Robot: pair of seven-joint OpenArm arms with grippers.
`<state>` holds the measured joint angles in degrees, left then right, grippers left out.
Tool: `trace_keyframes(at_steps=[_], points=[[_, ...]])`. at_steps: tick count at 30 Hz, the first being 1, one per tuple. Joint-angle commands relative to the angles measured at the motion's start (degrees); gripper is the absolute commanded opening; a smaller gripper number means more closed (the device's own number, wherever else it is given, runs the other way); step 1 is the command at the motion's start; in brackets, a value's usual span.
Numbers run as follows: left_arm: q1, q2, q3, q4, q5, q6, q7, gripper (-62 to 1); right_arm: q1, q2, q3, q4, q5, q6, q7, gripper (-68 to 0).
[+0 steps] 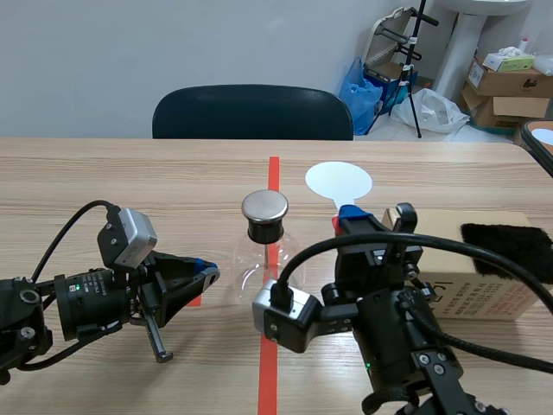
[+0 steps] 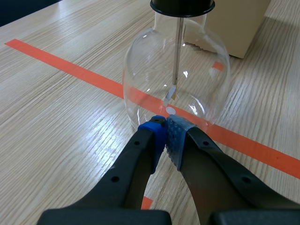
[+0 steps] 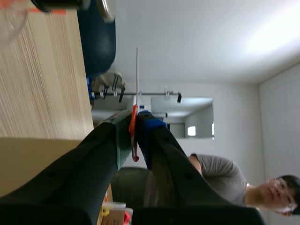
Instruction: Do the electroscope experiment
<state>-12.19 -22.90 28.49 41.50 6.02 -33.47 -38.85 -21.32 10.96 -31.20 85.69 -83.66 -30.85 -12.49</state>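
Note:
The electroscope is a clear glass flask [image 1: 266,259] with a black stopper and a round metal cap [image 1: 264,207], standing on the red centre line. Its metal rod [image 2: 178,51] hangs inside the glass [image 2: 140,70]. My left gripper [image 1: 206,272] lies low on the table, shut on nothing, its tips [image 2: 166,126] right at the flask's base. My right gripper [image 1: 350,220] is raised right of the flask, shut on the red handle [image 3: 133,131] of a paddle. The paddle's white disc [image 1: 339,181] is held level beyond the gripper's tips and shows edge-on [image 3: 137,75] in the right wrist view.
A tan cardboard box [image 1: 475,290] lies at the right with a black fuzzy cloth [image 1: 505,251] on top. A dark chair [image 1: 252,112] stands beyond the far table edge. A person [image 3: 220,173] shows in the right wrist view.

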Motion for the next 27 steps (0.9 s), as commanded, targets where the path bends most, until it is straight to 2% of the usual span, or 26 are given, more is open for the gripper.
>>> trace_keyframes(at_steps=[1, 7, 11, 27], points=[[0.0, -0.2, -0.1, 1.2, -0.4, -0.1, -0.8, -57.9, 0.5, 0.3, 0.2, 0.5, 0.0, -0.8, -1.7, -66.2], [0.0, -0.2, -0.1, 1.2, -0.4, -0.1, -0.8, -57.9, 0.5, 0.3, 0.2, 0.5, 0.0, -0.8, -8.9, -66.2], [0.0, -0.2, -0.1, 1.2, -0.4, -0.1, -0.8, -57.9, 0.5, 0.3, 0.2, 0.5, 0.0, -0.8, -11.8, -66.2], [0.0, -0.2, -0.1, 1.2, -0.4, -0.1, -0.8, -57.9, 0.5, 0.3, 0.2, 0.5, 0.0, -0.8, -12.2, -66.2]])
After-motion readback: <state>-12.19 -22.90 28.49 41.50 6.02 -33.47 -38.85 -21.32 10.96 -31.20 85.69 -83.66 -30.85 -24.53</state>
